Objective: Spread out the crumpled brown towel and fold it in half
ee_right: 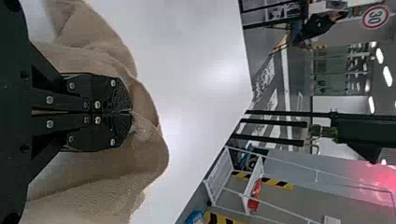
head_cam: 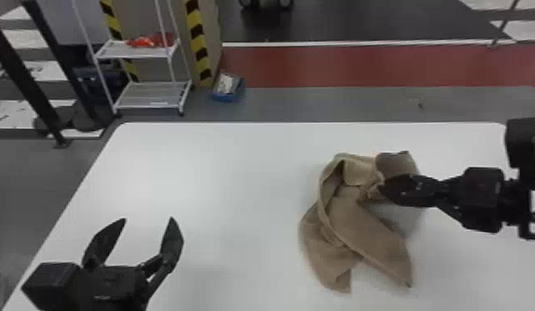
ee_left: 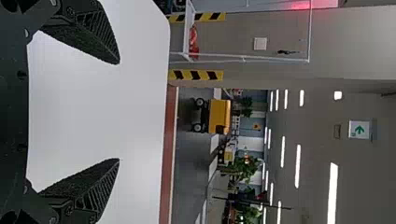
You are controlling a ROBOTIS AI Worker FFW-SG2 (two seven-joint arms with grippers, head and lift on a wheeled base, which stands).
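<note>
wht tbl (head_cam: 237, 186), brn towel (head_cam: 369, 231) on R, rack (head_cam: 150, 96) behind, red flr strip (head_cam: 361, 66)

And the count is on: one brown towel (head_cam: 353, 223), a single piece of cloth, on one white table (head_cam: 237, 186)! Two grippers in play, one left gripper (head_cam: 148, 218) and one right gripper (head_cam: 381, 190), two fingers (head_cam: 172, 242) apiece, four in all. Out on the floor it's one white rack (head_cam: 150, 101) with two shelves, two striped posts (head_cam: 197, 41), one blue bin (head_cam: 228, 98), and one red bundle (head_cam: 152, 40), a bag perhaps, hard to tell. Add one green sign (ee_left: 359, 129) and one round sign (ee_right: 375, 17)!
</note>
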